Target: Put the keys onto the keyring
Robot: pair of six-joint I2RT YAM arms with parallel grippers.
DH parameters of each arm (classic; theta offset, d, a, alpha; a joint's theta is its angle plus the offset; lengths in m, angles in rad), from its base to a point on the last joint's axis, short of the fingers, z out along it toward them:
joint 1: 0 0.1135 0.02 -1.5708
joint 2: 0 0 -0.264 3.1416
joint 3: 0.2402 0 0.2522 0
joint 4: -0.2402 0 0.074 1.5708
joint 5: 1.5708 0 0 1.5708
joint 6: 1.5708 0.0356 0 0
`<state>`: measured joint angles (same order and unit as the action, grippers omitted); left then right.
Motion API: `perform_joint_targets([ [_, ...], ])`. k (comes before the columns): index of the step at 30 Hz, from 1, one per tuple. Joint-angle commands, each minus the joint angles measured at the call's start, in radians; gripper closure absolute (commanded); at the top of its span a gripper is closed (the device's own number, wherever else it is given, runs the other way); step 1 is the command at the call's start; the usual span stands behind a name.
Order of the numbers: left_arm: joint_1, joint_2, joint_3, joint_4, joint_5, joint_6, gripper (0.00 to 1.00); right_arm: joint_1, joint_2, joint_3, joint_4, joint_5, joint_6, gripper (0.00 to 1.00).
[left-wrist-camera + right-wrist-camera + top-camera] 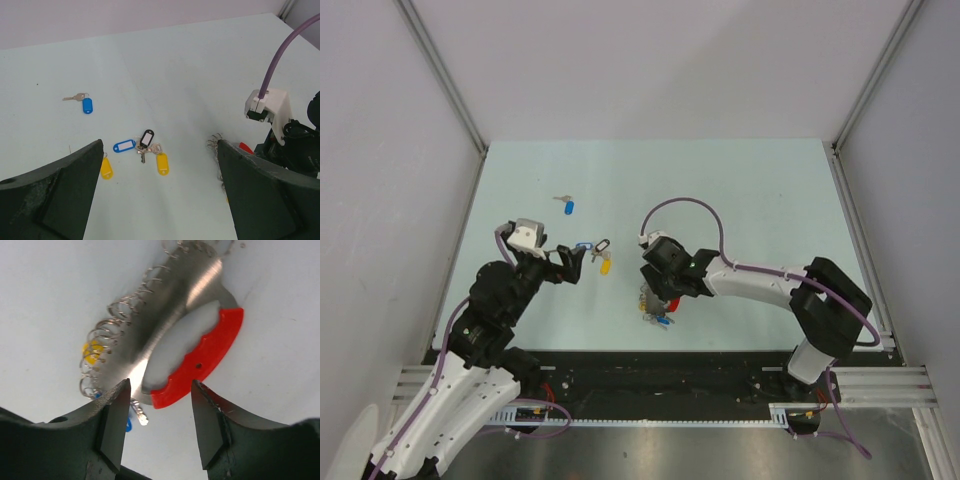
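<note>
- Red end of keyring (210, 347) between the half-open fingers of right end effector (160, 386), apparently not gripped yet.
- Long axis slanting toward upper right.
- Left end effector (160, 145) farther off, wide open, empty.

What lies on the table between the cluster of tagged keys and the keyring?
Nothing. Only bare table separates the key cluster from the keyring. This is clearest in the left wrist view, and the top view agrees.

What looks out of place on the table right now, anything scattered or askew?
One blue-tagged key lies alone toward the far side, well apart from the other loose keys, which are bunched together, and from the keyring. Nothing looks damaged or spilled.
</note>
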<state>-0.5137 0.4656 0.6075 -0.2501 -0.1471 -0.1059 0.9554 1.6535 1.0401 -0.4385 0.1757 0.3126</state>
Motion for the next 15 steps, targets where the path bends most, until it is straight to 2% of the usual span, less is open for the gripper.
perform_joint_targets([
  [1,0.009,-0.007,0.006,0.012,0.012,-0.011,0.0,0.048,0.012,0.073,0.001,-0.018,-0.03,0.46],
  [8,0.018,-0.051,0.005,0.02,-0.011,-0.017,0.0,0.082,0.1,0.164,0.0,-0.012,-0.139,0.58],
  [15,0.027,-0.094,-0.008,0.034,-0.06,-0.015,0.0,0.105,0.198,0.255,-0.04,0.033,-0.188,0.66],
])
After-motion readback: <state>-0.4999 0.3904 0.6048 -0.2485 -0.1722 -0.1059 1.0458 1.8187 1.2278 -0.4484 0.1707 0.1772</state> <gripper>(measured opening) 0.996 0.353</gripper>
